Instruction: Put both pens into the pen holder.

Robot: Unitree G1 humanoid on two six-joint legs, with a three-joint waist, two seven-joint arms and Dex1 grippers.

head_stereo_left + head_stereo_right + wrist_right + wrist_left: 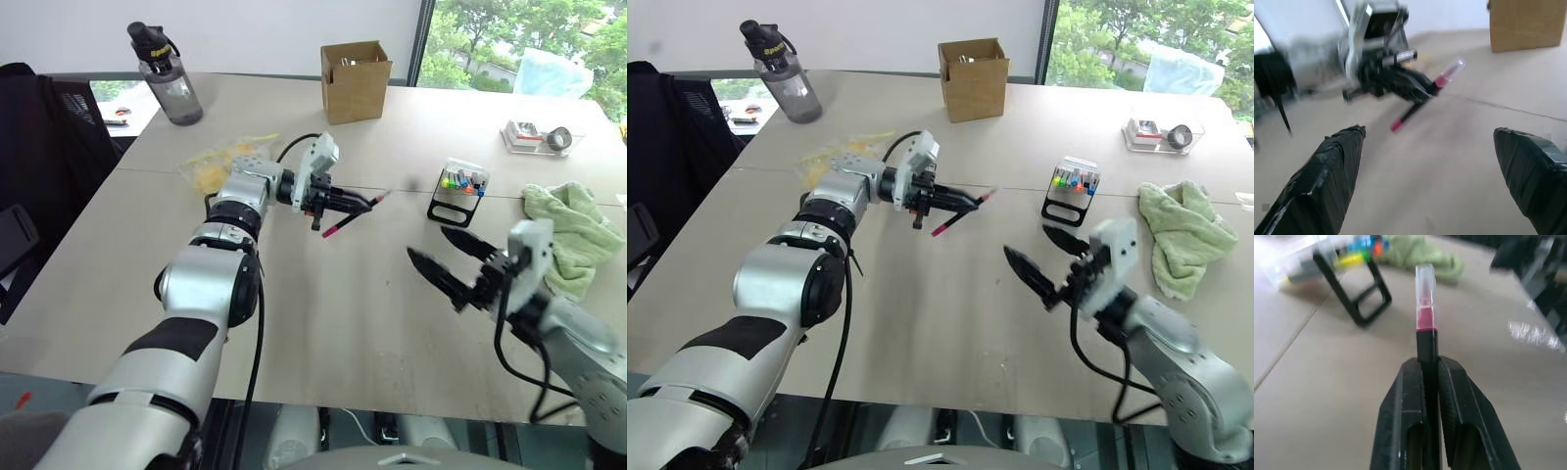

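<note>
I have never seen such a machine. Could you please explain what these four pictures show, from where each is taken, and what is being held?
It is a humanoid robot with two arms. Two pictures come from its head, two from its wrists. The left gripper is shut on a pen with pink ends, held above the table. The right gripper is open and empty. Beyond it on the table stands the pen holder, with a green cloth, a cardboard box and a water bottle around.

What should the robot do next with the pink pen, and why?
Probably hand it over to the right gripper. The left gripper is shut on the pink pen, lifted off the table, with the holder off to its right. The right gripper is open and empty.
</note>
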